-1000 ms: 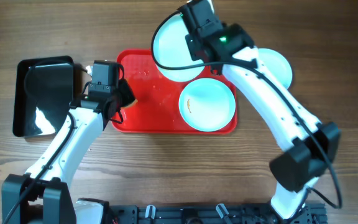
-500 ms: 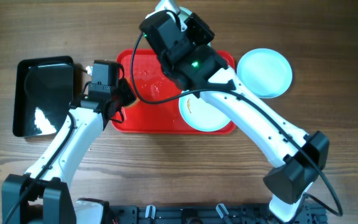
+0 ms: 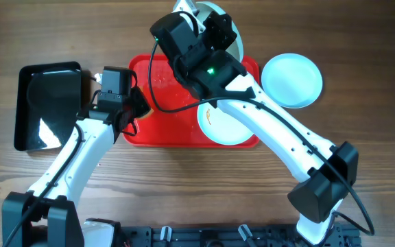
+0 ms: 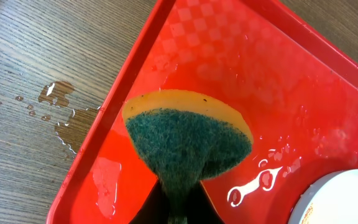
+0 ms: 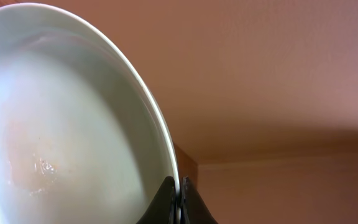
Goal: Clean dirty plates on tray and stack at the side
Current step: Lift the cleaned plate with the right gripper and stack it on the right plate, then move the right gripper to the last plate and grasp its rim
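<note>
The right gripper [image 5: 179, 196] was clamped edge-on across the rim of the lifted plate [image 5: 61, 124], both jaws pressed flat against the thin lip with no gap showing. The plate hung tilted, close to vertical, above the far edge of the red tray [image 3: 184, 120]; its face carried droplets and a faint brownish tinge. The left gripper [image 4: 178, 210] was pinched on the narrow waist of a sponge [image 4: 188, 140], green scouring side towards the camera and yellow foam behind, held over the tray's wet left corner. A second plate [image 3: 228, 127] lay flat on the tray's near right part with a small orange-brown smear on it. A third plate [image 3: 291, 80] sat on the table [image 3: 362, 41] just beside the tray's right edge, apparently clean. A puddle [image 4: 61, 118] lay on the wood outside the tray's left rim, and a black tray [image 3: 46, 103] stood farther left.

Handling note: the plates appeared stiff, light and, being wet and glossy, probably slippery. A rim pinch offers little contact, so a tilted plate could swing or slide in the jaws. The shallow raised rim seemed the only practical hold. The sponge is soft and would deform under wiping pressure.
</note>
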### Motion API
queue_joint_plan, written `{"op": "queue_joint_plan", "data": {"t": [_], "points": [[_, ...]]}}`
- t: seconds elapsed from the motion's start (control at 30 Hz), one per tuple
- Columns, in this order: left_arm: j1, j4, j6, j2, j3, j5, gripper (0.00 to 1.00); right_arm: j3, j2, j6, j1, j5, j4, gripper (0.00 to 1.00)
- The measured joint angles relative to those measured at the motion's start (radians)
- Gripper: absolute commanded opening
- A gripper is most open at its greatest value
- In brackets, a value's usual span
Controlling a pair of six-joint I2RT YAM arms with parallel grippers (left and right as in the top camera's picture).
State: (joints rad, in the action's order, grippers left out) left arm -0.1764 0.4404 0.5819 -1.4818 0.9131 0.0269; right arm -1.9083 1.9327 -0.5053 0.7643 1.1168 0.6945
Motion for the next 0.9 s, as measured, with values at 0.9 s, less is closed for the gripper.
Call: {"op": "queue_joint_plan", "data": {"t": [0.9], "points": [[0.000, -0.006, 0.000, 0.000, 0.000, -0.004, 0.04, 0.368, 0.006, 0.954, -0.907, -0.998, 0.216, 0.04]]}}
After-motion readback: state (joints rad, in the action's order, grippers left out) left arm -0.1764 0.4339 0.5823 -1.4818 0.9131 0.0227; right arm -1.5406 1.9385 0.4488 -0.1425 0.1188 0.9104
